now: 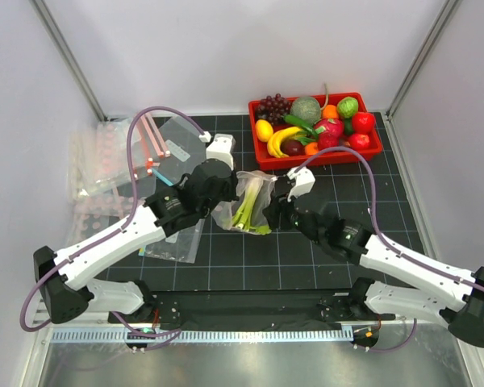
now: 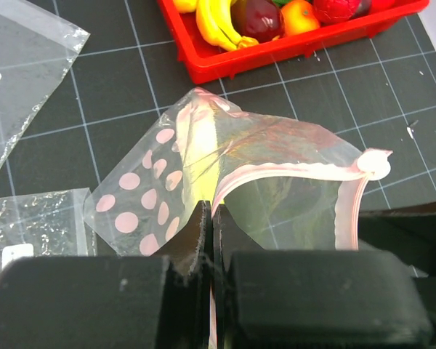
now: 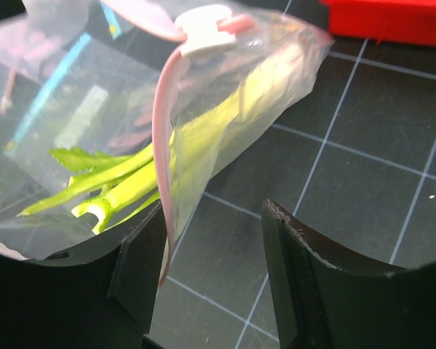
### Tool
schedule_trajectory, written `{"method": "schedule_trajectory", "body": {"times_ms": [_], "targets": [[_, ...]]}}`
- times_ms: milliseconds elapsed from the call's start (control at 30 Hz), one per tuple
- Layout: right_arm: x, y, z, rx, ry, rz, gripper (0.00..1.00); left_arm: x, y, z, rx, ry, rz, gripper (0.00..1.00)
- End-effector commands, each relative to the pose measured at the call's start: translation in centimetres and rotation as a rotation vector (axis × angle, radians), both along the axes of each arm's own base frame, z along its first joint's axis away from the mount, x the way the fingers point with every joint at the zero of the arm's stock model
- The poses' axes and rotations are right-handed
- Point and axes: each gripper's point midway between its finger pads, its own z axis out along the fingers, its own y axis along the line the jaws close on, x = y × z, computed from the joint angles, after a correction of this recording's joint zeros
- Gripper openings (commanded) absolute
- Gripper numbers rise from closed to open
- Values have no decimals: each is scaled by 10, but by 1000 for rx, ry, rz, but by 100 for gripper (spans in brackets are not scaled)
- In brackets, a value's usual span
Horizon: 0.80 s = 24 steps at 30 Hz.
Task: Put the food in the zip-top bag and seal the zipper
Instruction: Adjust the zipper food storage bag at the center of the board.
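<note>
The zip-top bag [image 1: 250,201] hangs between my two grippers at mid-table, clear with pink dots [image 2: 142,193] on one side. The pale-green celery [image 3: 123,182] lies inside it. My left gripper [image 2: 212,209] is shut on the bag's mouth edge, pinching the pink zipper [image 2: 276,173] strip. My right gripper [image 3: 214,218] stands open just right of the bag. The zipper [image 3: 163,123] hangs down against its left finger [image 3: 142,269], below a white slider [image 3: 203,36]. The lemon [image 1: 264,130] and red apple [image 1: 363,122] lie in the red tray [image 1: 321,158].
The tray at the back right also holds a banana [image 1: 279,141], purple grapes [image 1: 273,106] and other toy produce. Spare clear bags [image 1: 181,141] [image 2: 22,65] lie at the left. A metal frame post [image 1: 68,56] stands at the back left.
</note>
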Motion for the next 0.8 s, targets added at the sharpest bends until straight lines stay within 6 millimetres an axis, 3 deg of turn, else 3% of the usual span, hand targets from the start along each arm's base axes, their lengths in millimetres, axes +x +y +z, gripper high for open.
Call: {"method": "schedule_trajectory", "body": {"times_ms": [0,100,167,200,233,333,400,533,600,767], "targets": [[-3,18,18,66,13,55,59,7,7,17,-32,-55,42,0],[-3,17,17,64,11,51,59,8,7,16,-27,-54,40,0],[-2,15,21,70,-1,41,52,8,6,16,-28,-55,36,0],[-3,14,23,72,-5,42,47,7,6,15,-27,-55,34,0],[-2,12,24,74,-12,35,32,7,5,15,-30,-57,31,0],[-4,10,32,98,-42,43,8,7,-1,13,-38,-60,6,0],[-6,12,38,122,-64,61,2,6,-8,11,-43,-55,-29,0],[-9,19,53,169,-109,115,1,-3,-34,9,-90,-23,-146,0],[-4,14,62,188,-147,75,1,-10,-46,11,-116,-6,-217,0],[10,-11,76,192,-225,-60,1,-15,-39,24,-148,-30,-215,0]]}}
